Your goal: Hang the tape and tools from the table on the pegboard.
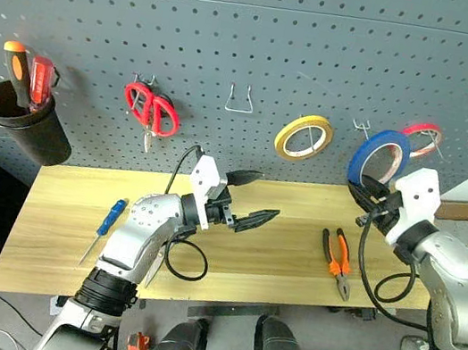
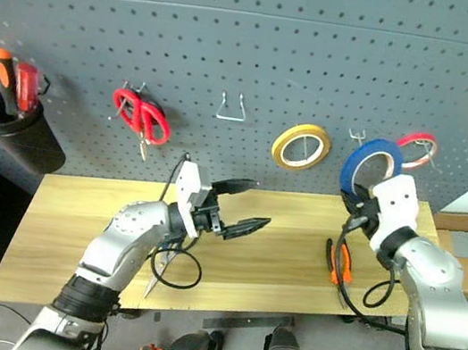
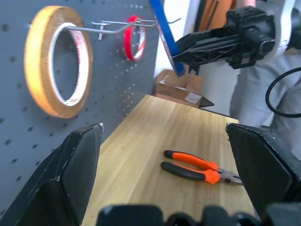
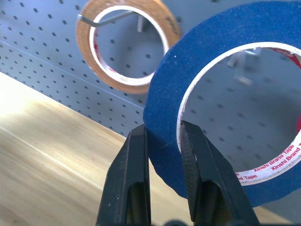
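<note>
Right gripper (image 4: 162, 141) pinches the wall of the flat blue tape ring with a white core (image 1: 379, 157), mid-right of the head view, held against the dark grey perforated pegboard (image 1: 240, 40) near a wire hook (image 1: 361, 125). Judged light, stiff, thin-walled; a rim pinch suits. Left gripper (image 1: 252, 199) gapes wide, empty, above the light wooden table (image 1: 283, 256).

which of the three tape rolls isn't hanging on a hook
The blue tape roll: the right gripper pinches its wall, while the yellow roll and red roll hang on pegboard hooks.
</note>
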Robot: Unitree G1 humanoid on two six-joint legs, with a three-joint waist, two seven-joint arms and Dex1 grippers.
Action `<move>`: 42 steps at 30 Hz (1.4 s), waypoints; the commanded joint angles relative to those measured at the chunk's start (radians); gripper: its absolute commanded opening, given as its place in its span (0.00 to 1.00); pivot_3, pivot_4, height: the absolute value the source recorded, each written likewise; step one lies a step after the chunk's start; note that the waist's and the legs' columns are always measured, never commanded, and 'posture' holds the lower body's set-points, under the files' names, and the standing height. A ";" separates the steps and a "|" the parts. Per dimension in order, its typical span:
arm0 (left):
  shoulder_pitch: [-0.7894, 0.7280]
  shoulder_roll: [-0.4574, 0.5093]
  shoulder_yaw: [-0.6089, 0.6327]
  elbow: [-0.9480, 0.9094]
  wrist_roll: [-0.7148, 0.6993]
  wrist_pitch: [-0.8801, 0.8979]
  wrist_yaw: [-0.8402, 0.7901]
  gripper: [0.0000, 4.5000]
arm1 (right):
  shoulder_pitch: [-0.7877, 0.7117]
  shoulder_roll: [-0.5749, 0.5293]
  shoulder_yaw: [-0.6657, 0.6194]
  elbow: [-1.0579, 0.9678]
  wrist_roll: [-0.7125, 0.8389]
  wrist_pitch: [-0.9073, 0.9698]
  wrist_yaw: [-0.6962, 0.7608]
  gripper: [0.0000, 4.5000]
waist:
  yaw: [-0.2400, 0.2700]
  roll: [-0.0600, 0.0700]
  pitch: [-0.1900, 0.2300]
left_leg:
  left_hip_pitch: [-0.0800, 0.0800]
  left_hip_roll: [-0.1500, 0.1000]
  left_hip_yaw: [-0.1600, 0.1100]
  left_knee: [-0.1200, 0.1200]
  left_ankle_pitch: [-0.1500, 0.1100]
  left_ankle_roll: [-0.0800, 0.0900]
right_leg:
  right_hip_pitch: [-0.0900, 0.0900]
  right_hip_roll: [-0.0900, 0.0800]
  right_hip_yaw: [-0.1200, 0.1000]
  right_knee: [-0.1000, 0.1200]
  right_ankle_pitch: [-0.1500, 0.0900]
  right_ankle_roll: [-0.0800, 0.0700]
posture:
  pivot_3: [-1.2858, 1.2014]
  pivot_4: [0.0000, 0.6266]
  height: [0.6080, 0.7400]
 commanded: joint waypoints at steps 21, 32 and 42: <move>0.076 0.091 -0.044 -0.069 0.070 0.001 -0.010 1.00 | 0.203 -0.117 -0.054 -0.039 0.014 0.387 -0.067 0.99 | 0.021 -0.001 -0.002 | -0.002 0.001 0.007 0.000 0.000 0.001 | -0.007 0.000 0.005 0.004 0.001 0.000 | 0.41 0.44 1.00; 0.165 0.159 -0.090 -0.076 0.134 -0.036 -0.057 1.00 | 0.019 0.040 0.031 0.135 -0.007 0.674 -0.222 0.99 | 0.023 -0.001 -0.002 | 0.001 0.002 0.014 0.001 0.003 0.005 | -0.011 0.000 0.007 0.013 0.007 -0.002 | 0.42 0.45 1.00; 0.202 0.175 -0.082 -0.127 0.134 -0.001 -0.048 1.00 | -0.012 0.073 0.093 0.238 -0.043 0.703 -0.276 0.99 | 0.030 -0.001 -0.002 | -0.002 0.002 0.014 0.000 0.003 0.003 | -0.013 -0.001 0.007 0.011 0.007 -0.002 | 0.43 0.46 1.00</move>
